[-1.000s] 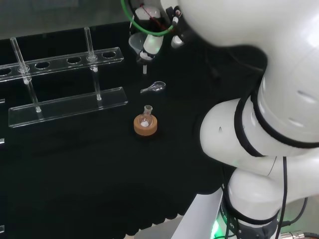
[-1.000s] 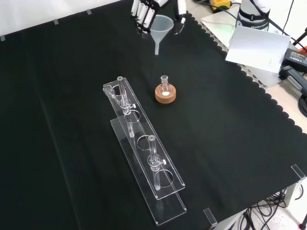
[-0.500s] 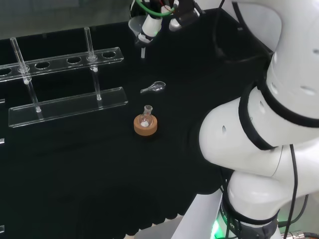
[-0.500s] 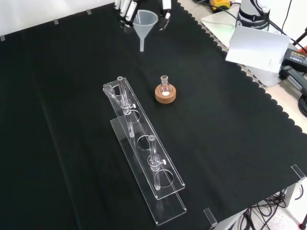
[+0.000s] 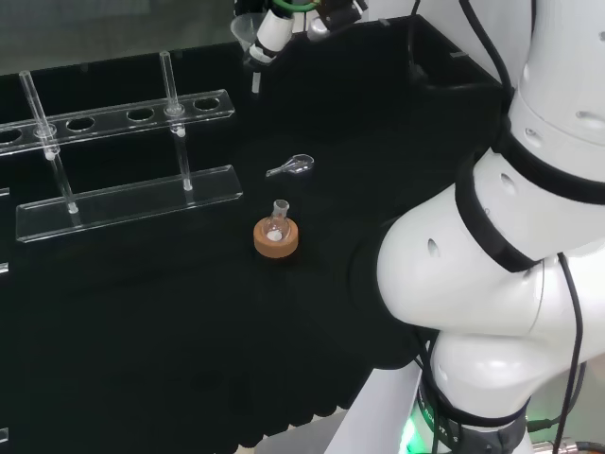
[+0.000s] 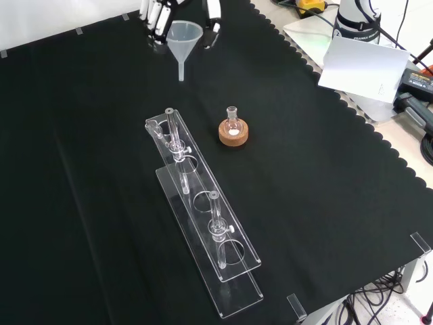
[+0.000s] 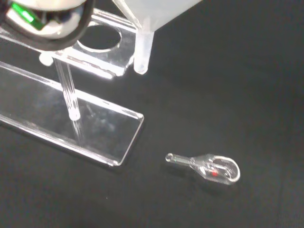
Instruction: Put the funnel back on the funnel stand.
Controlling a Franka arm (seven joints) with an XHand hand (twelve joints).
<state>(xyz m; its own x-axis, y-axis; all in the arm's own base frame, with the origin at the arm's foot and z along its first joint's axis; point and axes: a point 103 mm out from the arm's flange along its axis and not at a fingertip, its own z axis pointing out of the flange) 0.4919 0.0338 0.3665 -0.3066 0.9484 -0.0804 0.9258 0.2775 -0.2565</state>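
While the fingers [image 6: 156, 15] are curling round its rim, the hand [image 6: 177, 9] is holding the translucent white plastic funnel [image 6: 183, 40] upright in the air, stem down, near the clear acrylic funnel stand [image 6: 203, 223]'s end hole. It is looking light, stiff and slippery; the rim is the sensible hold.

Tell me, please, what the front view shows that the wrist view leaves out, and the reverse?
Front view's own: how the hand curls round the funnel, and a small flask on its cork ring. Wrist view's own: the red speck on a small glass piece lying on the cloth off the funnel stand's base. Shared: the funnel, held above the cloth, and the clear stand, with the funnel not yet on it.
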